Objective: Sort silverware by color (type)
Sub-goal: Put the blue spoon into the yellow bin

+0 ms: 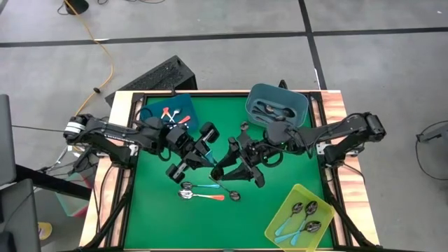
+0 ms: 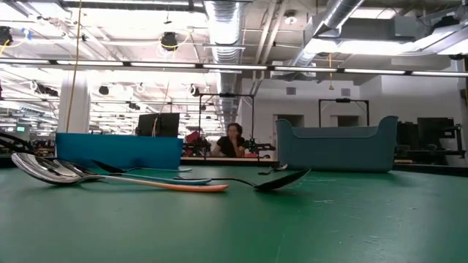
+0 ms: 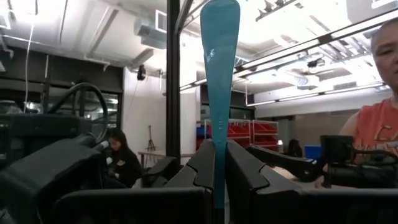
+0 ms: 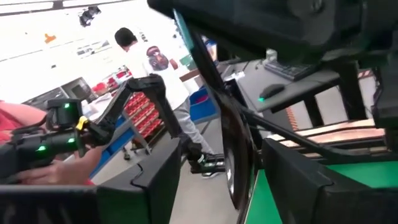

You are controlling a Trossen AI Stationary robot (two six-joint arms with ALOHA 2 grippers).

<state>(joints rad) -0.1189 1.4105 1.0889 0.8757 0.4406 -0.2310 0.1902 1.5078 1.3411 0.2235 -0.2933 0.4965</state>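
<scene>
My left gripper (image 1: 203,152) is raised over the middle of the green mat and is shut on a light blue-handled spoon (image 3: 219,87). My right gripper (image 1: 227,159) faces it close by, open. In the right wrist view the spoon shows edge-on as a thin dark curve (image 4: 231,149), between the right fingers and apart from both. Three spoons lie flat on the mat near the front: two side by side (image 2: 44,169), one of them orange-handled (image 2: 183,185), and a dark one (image 2: 281,179). My left gripper pinches the light blue handle between its two fingers (image 3: 245,177), at the handle's narrow part (image 3: 217,163). The wide free end sticks out past the fingertips, tilted upward. The spoon is lifted clear of the mat. The bowl end is between my right gripper's fingers.
A blue bin (image 1: 168,113) with orange-handled spoons stands at the far left. A grey-blue bin (image 1: 277,105) with dark spoons stands at the far right. A yellow-green bin (image 1: 301,220) with light blue spoons is at the near right. People show in the room beyond.
</scene>
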